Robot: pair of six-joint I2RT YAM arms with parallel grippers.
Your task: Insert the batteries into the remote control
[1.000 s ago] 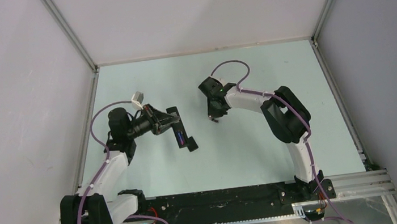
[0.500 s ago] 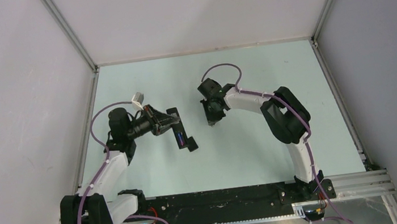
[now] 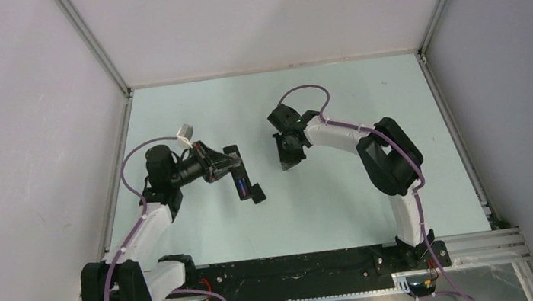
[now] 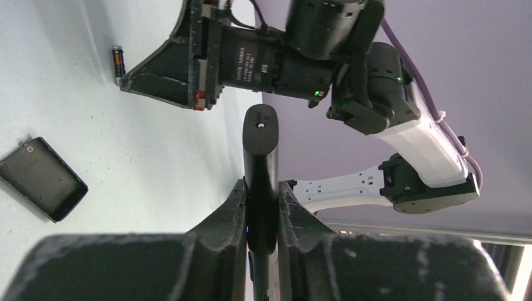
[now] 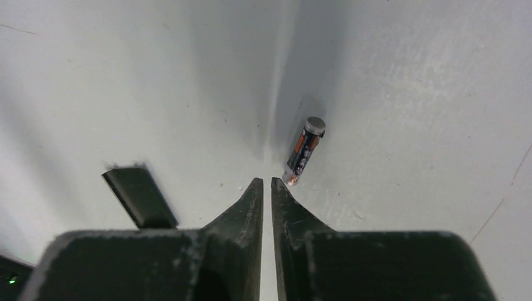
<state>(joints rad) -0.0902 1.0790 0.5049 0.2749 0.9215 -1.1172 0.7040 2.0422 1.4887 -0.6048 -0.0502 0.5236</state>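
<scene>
Right wrist view puts the dark battery (image 5: 305,152) just beside the right pincer (image 5: 263,183), off its tips toward 1 o'clock. It lies flat on the counter (image 5: 408,94), its long axis running 7 to 1 o'clock and its pale metallic end farthest away. That pincer holds nothing and its fingers are nearly together, with only a thin slit between them. I judge it must spread and shift toward 1 o'clock to straddle the battery across its length. The right arm is plainly the nearer one. The left pincer (image 4: 261,188) is clamped on the remote control (image 4: 260,144), gripped edge-on. In the top view a blue-purple battery (image 3: 240,185) appears seated in its recess; the other slot is too small to read. The loose black cover plate (image 4: 41,179) lies at 9 o'clock of the remote in the left wrist view.
</scene>
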